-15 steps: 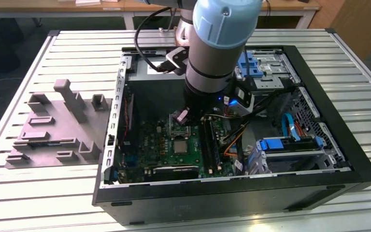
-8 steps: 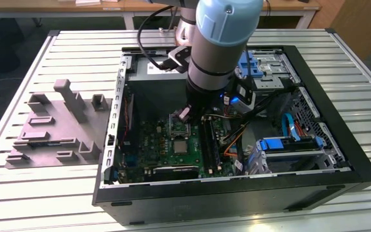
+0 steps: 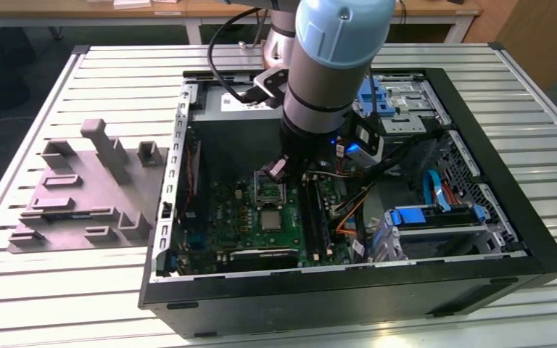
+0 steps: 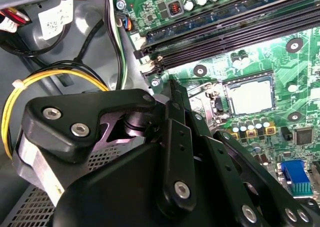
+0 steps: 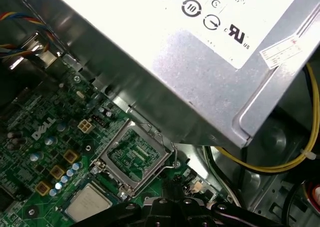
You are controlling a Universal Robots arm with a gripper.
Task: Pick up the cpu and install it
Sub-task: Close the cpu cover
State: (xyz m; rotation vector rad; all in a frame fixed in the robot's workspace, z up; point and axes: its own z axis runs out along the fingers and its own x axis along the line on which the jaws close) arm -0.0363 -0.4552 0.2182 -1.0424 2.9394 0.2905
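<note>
The cpu [image 3: 272, 221] is a small pale silvery square lying flat on the green motherboard [image 3: 228, 217] inside the open computer case. It also shows in the second wrist view, as the cpu [image 4: 249, 96], and in the first wrist view, as the cpu [image 5: 89, 203]. Right beside it is the socket's open metal frame [image 5: 132, 154], the green board showing through it. In the exterior view the frame [image 3: 270, 190] sits just below my gripper [image 3: 286, 172], which hangs over that end of the board, a short way from the cpu. Black gripper linkages [image 4: 172, 152] cover part of the frame. Nothing shows in the gripper's hold.
A grey power-supply box [image 5: 200, 52] stands close by the socket, with yellow cables [image 5: 280, 164] beneath it. Memory slots [image 4: 235, 34] run along the board. A grey plastic tray [image 3: 80, 192] with upright blocks lies outside the case at the exterior view's left. Drive bays [image 3: 434, 217] fill the right side.
</note>
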